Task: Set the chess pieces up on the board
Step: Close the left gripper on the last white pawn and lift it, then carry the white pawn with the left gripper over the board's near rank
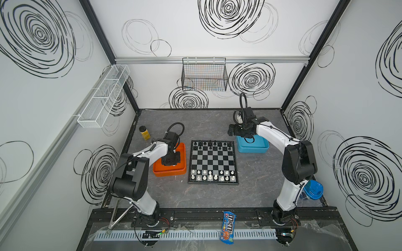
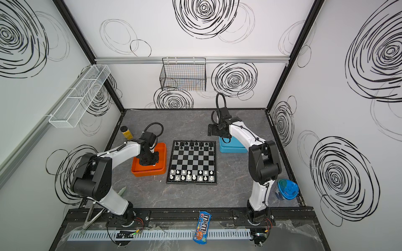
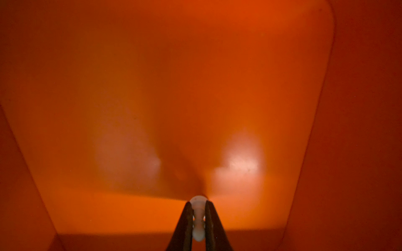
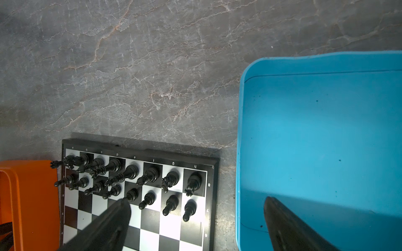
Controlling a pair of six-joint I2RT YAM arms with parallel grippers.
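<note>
Clamping a white piece [image 3: 198, 228] with our left gripper [image 3: 198, 203] at the board's [image 1: 213, 160] nine o'clock, we hold our right gripper [image 4: 196, 200] spread.

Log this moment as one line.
left gripper: shut on white piece in orange tray | right gripper: open, empty, by blue tray

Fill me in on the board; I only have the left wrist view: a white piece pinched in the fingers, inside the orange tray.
Observer: The black pieces fill both far rows of the board.
Operator: Report the white side.
Observer: White pieces fill the two near rows, except what looks like one gap in the second row, just right of centre.
Operator: Check the other arm.
Observer: The right gripper is open, holding nothing, between the board's far right corner and the blue tray.
</note>
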